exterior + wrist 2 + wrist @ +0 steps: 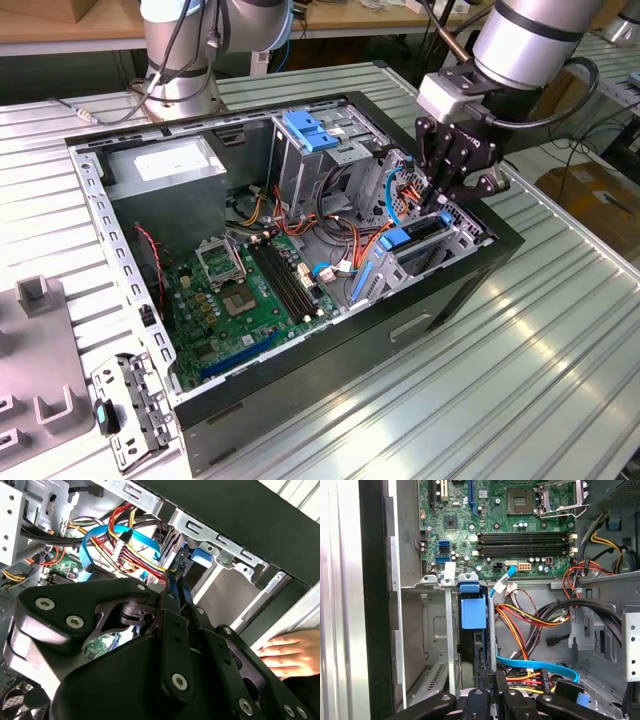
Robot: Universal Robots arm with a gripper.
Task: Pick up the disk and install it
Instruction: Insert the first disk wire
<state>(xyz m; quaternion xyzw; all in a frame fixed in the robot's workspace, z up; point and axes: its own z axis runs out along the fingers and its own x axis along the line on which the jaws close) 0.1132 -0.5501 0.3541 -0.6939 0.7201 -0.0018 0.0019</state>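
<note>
The disk (pixel 418 240) sits on edge in the metal bay (pixel 455 245) at the open computer case's (pixel 250 400) corner, on the exterior view's right: a dark slab with bright blue rails and a blue tab at its end, also seen in the first wrist view (pixel 473 611). The gripper (pixel 440 195) hangs over the disk's far end, fingers (pixel 176 587) drawn close on the thin blue edge; whether they truly pinch it I cannot tell. The case lies on a ribbed metal table (pixel 520 370); workbenches stand behind. A green motherboard (pixel 245 285) covers part of the case floor. A person's hand (pixel 292 655) rests by the case's outer wall in the second wrist view. The gripper's body hides the disk's lower part.
</note>
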